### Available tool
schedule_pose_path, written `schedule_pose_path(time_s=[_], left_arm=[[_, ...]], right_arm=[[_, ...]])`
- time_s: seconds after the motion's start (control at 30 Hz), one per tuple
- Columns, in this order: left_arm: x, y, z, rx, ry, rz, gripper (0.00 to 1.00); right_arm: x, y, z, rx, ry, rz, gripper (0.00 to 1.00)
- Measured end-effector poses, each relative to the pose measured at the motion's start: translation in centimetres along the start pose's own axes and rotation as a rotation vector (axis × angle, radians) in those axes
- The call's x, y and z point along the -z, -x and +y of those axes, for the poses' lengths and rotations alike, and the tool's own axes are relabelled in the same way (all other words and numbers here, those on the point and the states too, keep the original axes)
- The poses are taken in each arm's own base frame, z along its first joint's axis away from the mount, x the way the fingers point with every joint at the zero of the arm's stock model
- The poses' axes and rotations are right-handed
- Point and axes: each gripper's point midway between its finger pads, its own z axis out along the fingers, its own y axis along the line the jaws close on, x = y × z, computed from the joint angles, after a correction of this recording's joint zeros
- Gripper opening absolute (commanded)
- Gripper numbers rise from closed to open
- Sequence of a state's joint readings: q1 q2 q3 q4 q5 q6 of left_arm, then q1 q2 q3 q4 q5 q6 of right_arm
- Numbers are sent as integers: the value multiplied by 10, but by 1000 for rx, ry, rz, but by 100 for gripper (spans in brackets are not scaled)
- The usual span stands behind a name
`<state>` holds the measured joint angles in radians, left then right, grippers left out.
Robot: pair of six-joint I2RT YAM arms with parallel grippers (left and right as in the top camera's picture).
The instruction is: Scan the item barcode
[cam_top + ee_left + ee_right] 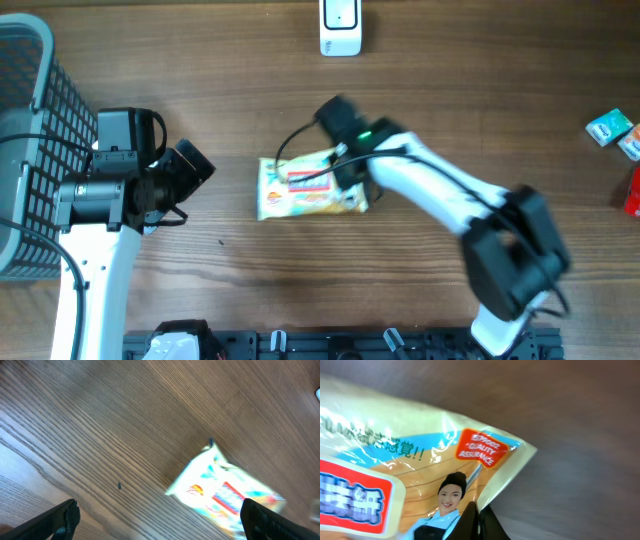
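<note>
The snack packet [310,188] is a flat, crinkly plastic pillow bag. The film is glossy, cream and pale blue, with a red label block and some orange print. It's around the middle of the table [450,90], which is brown wood with long straight grain.

The right hand [345,162] is over the packet's right end, its black fingers pressed together and pinching the film at the edge. Can't tell if the bag is lifted or lying flat. The left hand [192,170] is off to the packet's left, well apart from it, spread wide and holding nothing.

Only the overhead view shows the rest of the table:
- a white boxy scanner [340,27] at the far edge
- a grey slotted plastic basket [30,150] on the left
- 2 small teal-and-white boxes [612,130] over on the right

The right wrist view is the only one close enough to read the print. It shows a red badge saying "QUALITY ASSURANCE", a smiling dark-haired woman in pale blue, and wrinkles catching the light.

In the left wrist view the packet is blurry, with 1 corner pointing up. The 2 dark fingers [55,520] sit in the bottom corners, far apart.
</note>
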<state>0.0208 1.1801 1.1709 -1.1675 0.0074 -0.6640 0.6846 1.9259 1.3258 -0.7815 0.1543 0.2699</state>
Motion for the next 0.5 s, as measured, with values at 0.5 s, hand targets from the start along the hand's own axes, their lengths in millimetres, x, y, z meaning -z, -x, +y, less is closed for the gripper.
schedule_pose_path(time_s=[0.5], left_arm=[[0,0,0,0,0,0,100]], right_arm=[[137,7,-142,-249,-217,-139,4]])
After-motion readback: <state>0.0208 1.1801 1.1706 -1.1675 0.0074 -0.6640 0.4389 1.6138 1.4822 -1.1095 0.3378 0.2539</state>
